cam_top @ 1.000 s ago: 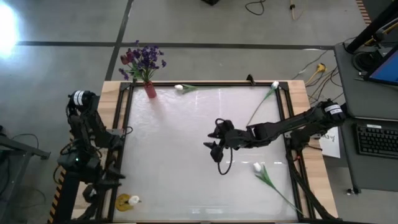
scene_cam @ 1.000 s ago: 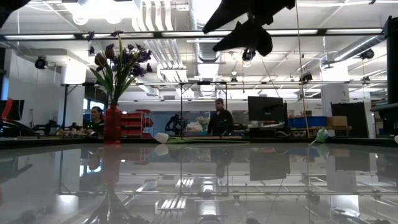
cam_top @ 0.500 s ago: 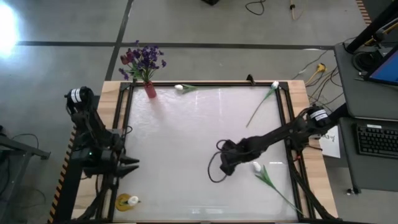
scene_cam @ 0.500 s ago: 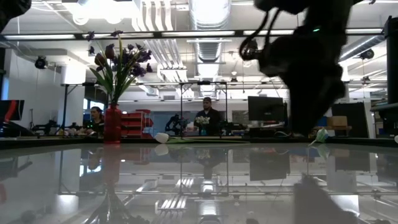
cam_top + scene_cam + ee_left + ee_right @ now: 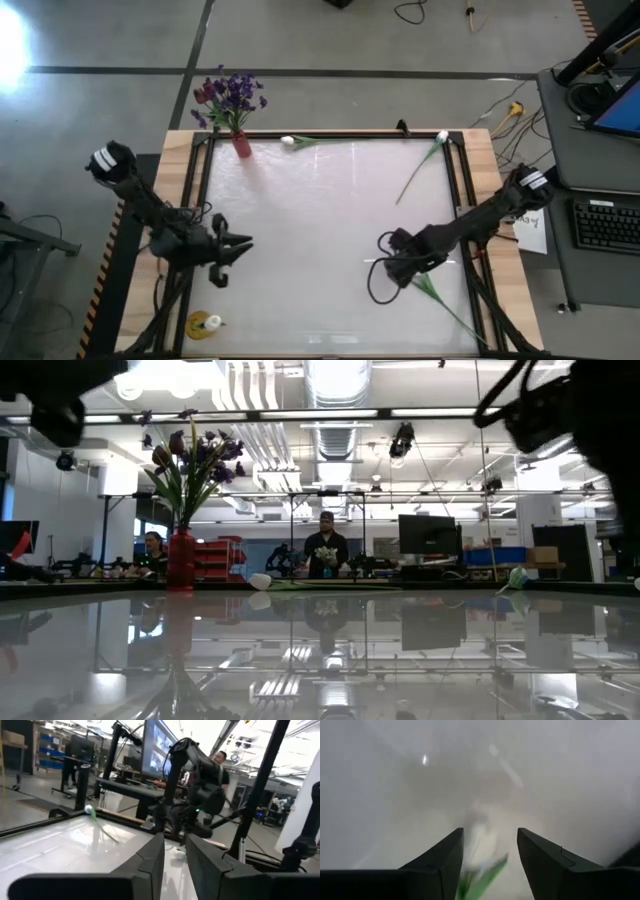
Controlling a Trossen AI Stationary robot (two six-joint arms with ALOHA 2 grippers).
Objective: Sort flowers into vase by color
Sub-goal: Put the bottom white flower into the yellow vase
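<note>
The right pincer (image 5: 402, 272) has dropped down over 1 white tulip (image 5: 481, 840) near the bench (image 5: 320, 220) edge – its fingers are spread above the bud, not pinching yet. The left pincer (image 5: 236, 250) is reaching in, nearly pressed together, holding nothing – so picking up is coming next.

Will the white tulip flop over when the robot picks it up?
Probably a bit: the white tulip has a long thin stem, so its free end may droop. It looks light. Lying flat on the smooth table, it could slide when nudged.
</note>
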